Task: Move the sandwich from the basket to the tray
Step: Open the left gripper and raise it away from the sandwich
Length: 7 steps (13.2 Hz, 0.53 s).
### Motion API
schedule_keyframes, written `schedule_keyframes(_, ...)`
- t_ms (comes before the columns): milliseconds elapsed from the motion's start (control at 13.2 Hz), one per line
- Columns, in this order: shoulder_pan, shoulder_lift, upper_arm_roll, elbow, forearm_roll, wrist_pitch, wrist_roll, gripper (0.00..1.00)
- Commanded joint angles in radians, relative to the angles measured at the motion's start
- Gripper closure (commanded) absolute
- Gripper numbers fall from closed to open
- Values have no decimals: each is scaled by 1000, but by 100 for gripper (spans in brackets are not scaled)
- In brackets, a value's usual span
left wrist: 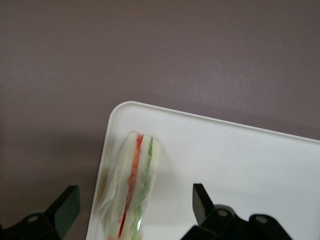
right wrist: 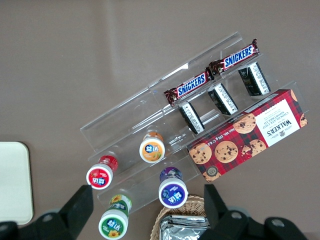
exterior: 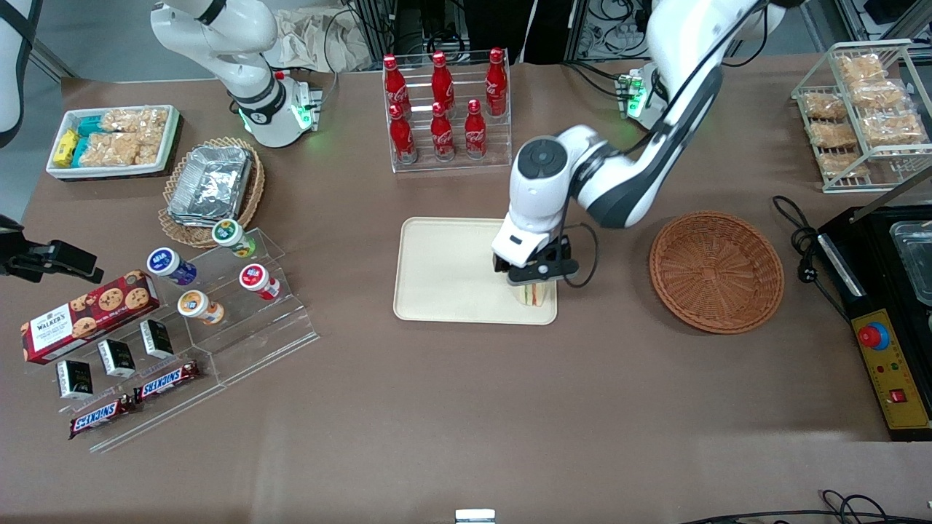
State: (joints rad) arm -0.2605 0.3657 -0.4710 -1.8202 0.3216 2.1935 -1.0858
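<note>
the sandwich [exterior: 535, 294] stands on edge on the tray [exterior: 444, 269], at the tray's corner nearest the front camera on the working arm's side. the gripper [exterior: 537, 275] hangs directly above it, fingers [left wrist: 202, 199] spread to either side and apart from it. the basket [exterior: 716, 271] sits on the table [exterior: 466, 407] beside the tray, toward the working arm's end.
</note>
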Motion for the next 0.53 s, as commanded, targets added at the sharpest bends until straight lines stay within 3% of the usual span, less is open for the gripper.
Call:
schedule_keyframes(0,24,-66,3,193,-91,-269,-8,0)
schedule_keyframes(152,84,-117,2,281,-140,-389,-3,0)
schedule_keyframes(304,159,-201,3,280,-176,-428,9,0)
schedule_keyframes(456,173,-292,102,280,-244,-516,167,0)
